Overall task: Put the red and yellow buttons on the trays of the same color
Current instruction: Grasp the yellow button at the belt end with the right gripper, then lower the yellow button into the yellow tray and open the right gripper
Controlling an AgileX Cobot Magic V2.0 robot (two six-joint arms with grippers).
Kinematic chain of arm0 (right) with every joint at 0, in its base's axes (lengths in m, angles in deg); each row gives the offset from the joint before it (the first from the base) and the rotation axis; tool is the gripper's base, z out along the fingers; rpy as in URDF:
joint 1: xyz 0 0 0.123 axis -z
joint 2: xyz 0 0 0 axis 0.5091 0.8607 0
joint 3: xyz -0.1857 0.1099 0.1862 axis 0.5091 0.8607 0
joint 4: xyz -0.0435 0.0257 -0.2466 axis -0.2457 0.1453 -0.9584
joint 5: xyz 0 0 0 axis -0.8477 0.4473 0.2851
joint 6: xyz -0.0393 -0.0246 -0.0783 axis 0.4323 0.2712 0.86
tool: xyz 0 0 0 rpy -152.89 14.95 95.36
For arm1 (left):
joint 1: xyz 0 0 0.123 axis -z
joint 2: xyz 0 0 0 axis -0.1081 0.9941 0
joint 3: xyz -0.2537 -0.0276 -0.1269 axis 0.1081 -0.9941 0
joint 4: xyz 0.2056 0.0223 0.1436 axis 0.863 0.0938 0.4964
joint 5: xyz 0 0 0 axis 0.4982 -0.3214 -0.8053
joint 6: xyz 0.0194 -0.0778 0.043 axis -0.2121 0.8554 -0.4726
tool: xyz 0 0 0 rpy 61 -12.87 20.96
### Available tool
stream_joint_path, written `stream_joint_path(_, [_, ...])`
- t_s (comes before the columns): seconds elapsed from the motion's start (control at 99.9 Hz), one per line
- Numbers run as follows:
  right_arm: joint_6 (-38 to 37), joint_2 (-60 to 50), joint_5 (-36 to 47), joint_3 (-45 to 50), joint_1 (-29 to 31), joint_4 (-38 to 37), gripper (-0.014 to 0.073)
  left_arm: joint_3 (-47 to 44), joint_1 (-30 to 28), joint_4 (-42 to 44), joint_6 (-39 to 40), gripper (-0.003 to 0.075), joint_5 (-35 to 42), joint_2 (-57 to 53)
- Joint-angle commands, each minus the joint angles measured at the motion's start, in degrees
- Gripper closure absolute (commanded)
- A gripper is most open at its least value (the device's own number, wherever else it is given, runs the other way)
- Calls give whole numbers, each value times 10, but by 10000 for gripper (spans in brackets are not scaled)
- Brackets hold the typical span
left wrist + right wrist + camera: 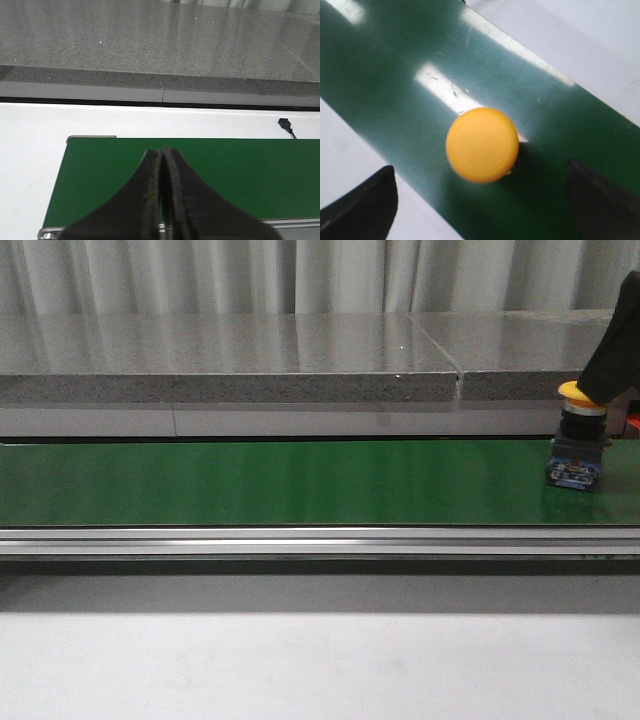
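The yellow button point(482, 144) stands on the green belt point(380, 75) between the right gripper's point(482, 200) wide-spread, empty fingers.

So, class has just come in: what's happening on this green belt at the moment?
A yellow button stands upright on the green belt at its right end. The right gripper hangs directly above it, fingers wide open on either side of the yellow cap and not touching it, so nothing is grasped yet. The left gripper is shut and empty, held back from the belt. Something red just shows behind the belt at the right.
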Motion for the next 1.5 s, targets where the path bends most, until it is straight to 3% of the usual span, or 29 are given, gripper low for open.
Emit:
stream_joint_path(0.0, [7,-6,52,-12,-4,20,-72,15,-1,-4,5,739,42,2])
stream_joint_path(0.25, [7,42,109,-12,-4,20,-69,15,-1,-4,5,739,42,2])
stream_joint_path(0.32, [4,52,107,-12,-4,20,-22,15,-1,-4,5,739,42,2])
stream_joint_path(0.39, [-9,57,100,-12,-4,17,90,15,-1,-4,5,739,42,2])
stream_joint_path(0.541, [-37,56,66,-17,-4,-7,433,15,-1,-4,5,739,42,2])
stream_joint_path(0.631, [-60,50,45,-29,-4,-28,536,15,-1,-4,5,739,42,2])
stream_joint_path(0.871, [-163,4,29,-70,0,-127,538,15,-1,-4,5,739,42,2])
stream_joint_path(1.011, [-210,-29,31,-75,33,-161,538,15,-1,-4,5,739,42,2])
stream_joint_path(1.191, [-267,-53,34,-75,136,-161,538,15,-1,-4,5,739,42,2])
stream_joint_path(1.342, [-359,-56,34,-74,248,-161,538,15,-1,-4,5,739,42,2])
stream_joint_path(1.492, [-394,-56,92,-62,353,-161,538,15,-1,-4,5,739,42,2])
